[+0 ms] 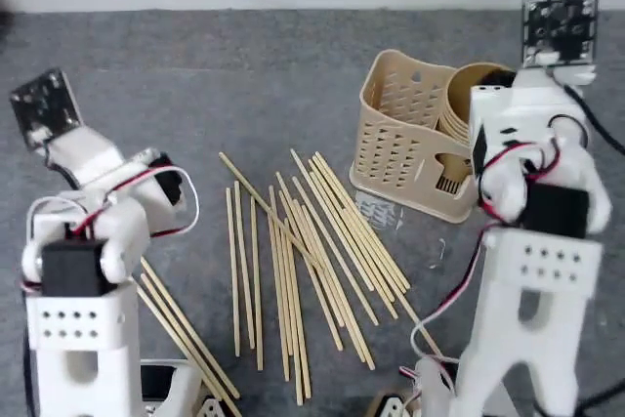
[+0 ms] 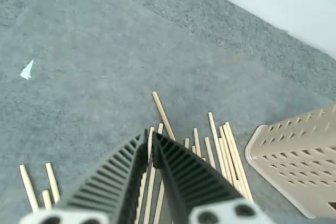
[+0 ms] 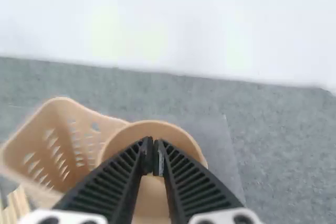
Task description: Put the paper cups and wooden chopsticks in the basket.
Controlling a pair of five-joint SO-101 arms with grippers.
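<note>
Many wooden chopsticks [image 1: 303, 241] lie scattered on the grey mat between the two arms, and a few more [image 1: 181, 324] rest by the left arm's base. A beige slotted basket [image 1: 405, 134] stands at the back right with stacked paper cups [image 1: 467, 100] inside it. My left gripper [image 2: 149, 139] is shut and empty, held in the air to the left of the far ends of the chopsticks [image 2: 226, 145], with the basket [image 2: 304, 156] off to one side. My right gripper [image 3: 153, 148] is shut and empty, just above the paper cups [image 3: 186, 137] in the basket [image 3: 58, 135].
A clear wrapper scrap [image 1: 376, 212] lies in front of the basket. A small white scrap [image 2: 27, 70] sits on the mat far from the chopsticks. The mat behind the chopsticks is open, and a white wall bounds the back.
</note>
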